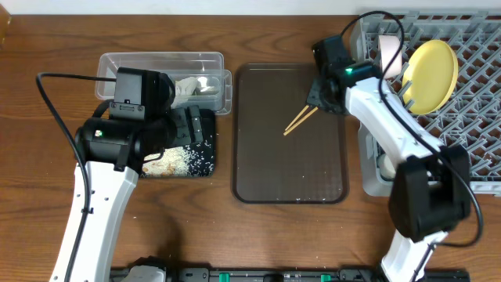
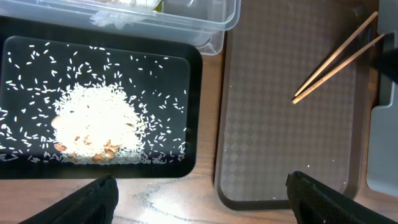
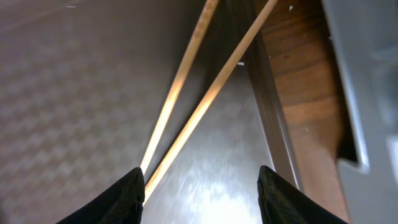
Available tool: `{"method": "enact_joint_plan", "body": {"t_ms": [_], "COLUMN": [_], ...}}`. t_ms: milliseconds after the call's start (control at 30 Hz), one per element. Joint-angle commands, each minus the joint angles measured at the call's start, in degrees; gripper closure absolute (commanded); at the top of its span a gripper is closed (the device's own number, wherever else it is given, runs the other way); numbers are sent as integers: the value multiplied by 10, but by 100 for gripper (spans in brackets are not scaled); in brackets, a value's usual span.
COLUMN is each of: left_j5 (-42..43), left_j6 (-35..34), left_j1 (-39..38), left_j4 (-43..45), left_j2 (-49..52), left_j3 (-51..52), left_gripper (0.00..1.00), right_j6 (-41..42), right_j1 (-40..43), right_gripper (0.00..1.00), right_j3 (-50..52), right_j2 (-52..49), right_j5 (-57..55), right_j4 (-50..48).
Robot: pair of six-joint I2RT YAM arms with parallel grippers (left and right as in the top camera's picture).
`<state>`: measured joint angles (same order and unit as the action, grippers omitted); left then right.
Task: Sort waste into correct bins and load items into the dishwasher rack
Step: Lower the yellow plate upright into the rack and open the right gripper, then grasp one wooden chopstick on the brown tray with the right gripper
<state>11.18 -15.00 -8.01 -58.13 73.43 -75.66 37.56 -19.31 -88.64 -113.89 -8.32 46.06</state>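
Note:
Two wooden chopsticks (image 1: 300,120) lie side by side on the dark brown serving tray (image 1: 258,164). My right gripper (image 1: 323,99) is open and low over their far ends. In the right wrist view the chopsticks (image 3: 205,93) run to just beside the left finger of that gripper (image 3: 202,193). My left gripper (image 2: 202,202) is open and empty, above the black tray (image 1: 208,125) that holds rice crumbs (image 2: 93,127). The clear tub (image 1: 156,60) holds crumpled white paper (image 1: 192,86). The grey rack (image 1: 477,94) holds the yellow plate (image 1: 432,74) and a white cup (image 1: 389,48).
The brown tray (image 2: 280,155) lies between the black tray (image 2: 198,112) and the rack (image 3: 367,93). A white round item (image 1: 386,164) in the rack is partly hidden by my right arm. Bare wood table (image 1: 274,235) runs along the front.

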Motion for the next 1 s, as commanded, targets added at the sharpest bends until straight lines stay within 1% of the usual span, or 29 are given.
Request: {"method": "enact_joint_plan", "body": {"t_ms": [0,100,233,433,500,567,600,667,733,767,867,967], "left_j5": [-3,-3,-3,-3,-3,-3,-3,-3,-3,-3,-3,-3], "left_j6": [3,3,3,3,3,3,3,3,3,3,3,3], "left_j1": [2,2,2,2,2,2,2,2,2,2,2,2], "left_j4": [-1,-1,-1,-1,-1,-1,-1,-1,-1,-1,-1,-1], "left_j2": [2,2,2,2,2,2,2,2,2,2,2,2], "left_j3": [-3,-3,-3,-3,-3,-3,-3,-3,-3,-3,-3,-3], "left_gripper": [11,11,11,11,11,10,11,11,11,11,10,11], "right_j6": [27,26,26,26,26,26,26,26,25,22,4,-43], "right_j1": [5,5,6,10,9,9,9,9,9,9,10,12], "right_gripper": [45,47,52,52,55,63,70,80,96,99,99,99], "right_j3": [-1,-1,-1,-1,-1,-1,-1,-1,-2,-2,-4,-17], "right_j2": [-43,-67,-86,-108,-115,-119,-120,-120,-120,-117,-92,-38], "right_j5": [-21,-22,-24,-33,-33,-30,-30,-30,-28,-27,-17,2], "right_j4": [-16,-34,-48,-73,-75,-69,-63,-47,-35,-28,-8,15]}}
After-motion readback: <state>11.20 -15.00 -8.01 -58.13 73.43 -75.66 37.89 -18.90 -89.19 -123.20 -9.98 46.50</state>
